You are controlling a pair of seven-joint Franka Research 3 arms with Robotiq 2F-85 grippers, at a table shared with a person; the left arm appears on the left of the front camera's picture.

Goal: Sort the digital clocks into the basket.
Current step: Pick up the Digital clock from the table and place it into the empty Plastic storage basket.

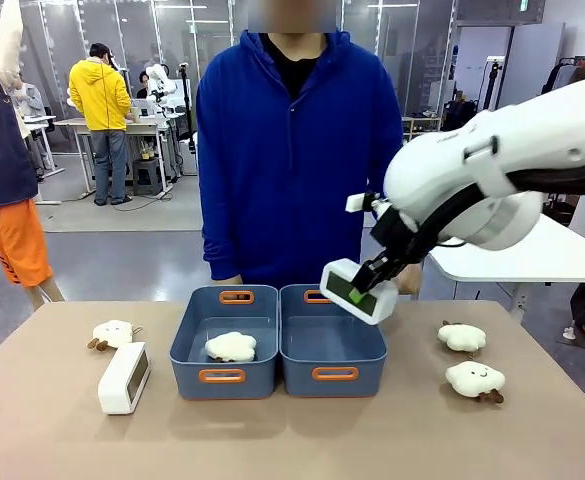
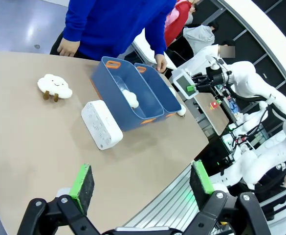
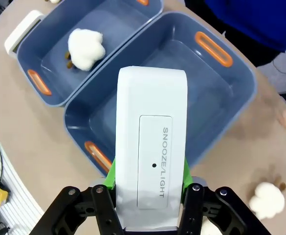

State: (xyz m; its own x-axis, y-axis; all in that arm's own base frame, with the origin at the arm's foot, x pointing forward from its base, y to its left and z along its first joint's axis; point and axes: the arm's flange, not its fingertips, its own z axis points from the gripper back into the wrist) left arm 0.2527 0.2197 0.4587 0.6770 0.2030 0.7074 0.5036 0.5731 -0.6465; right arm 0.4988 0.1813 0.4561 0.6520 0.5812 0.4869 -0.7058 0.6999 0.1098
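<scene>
My right gripper (image 1: 365,291) is shut on a white digital clock (image 1: 357,290) and holds it tilted in the air over the right basket (image 1: 332,372). From the right wrist, that clock (image 3: 150,152) hangs above the bare basket floor (image 3: 191,93), its snooze-light top toward the camera. A second digital clock (image 1: 124,377) stands on the table left of the baskets; it lies beyond my left gripper (image 2: 143,182) as a white block (image 2: 101,124). The left gripper is open over the table's near edge, nothing between its fingers.
The left basket (image 1: 222,374) holds one cream cloud plush (image 1: 231,346). More cloud plushes lie at the far left (image 1: 112,333) and at the right (image 1: 461,337), (image 1: 475,379). A person in a blue top (image 1: 297,150) stands at the far edge behind the baskets.
</scene>
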